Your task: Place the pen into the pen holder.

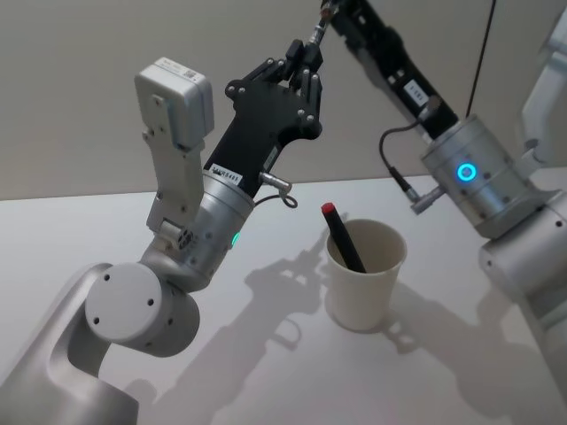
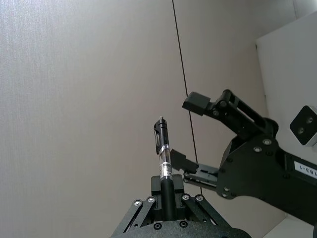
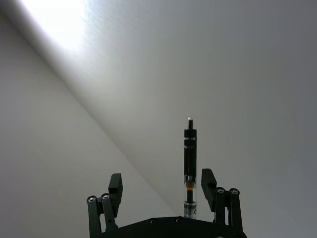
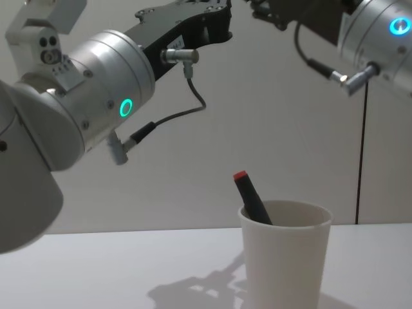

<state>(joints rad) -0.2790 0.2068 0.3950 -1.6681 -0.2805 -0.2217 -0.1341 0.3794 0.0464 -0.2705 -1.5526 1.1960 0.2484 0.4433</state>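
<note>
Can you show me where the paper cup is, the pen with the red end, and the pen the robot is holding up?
paper cup (image 1: 361,297): head view, front wall.
red-ended pen (image 1: 343,237): head view, black barrel above the rim.
held pen (image 2: 164,157): left wrist view, clear barrel.

A plain white table carries the pen holder standing upright on it

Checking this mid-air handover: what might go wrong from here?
The left hand clamps the pen while the right hand stands open around it; releasing before the right closes would likely drop it. The red-capped pen leaning in the pen holder may obstruct insertion.
</note>
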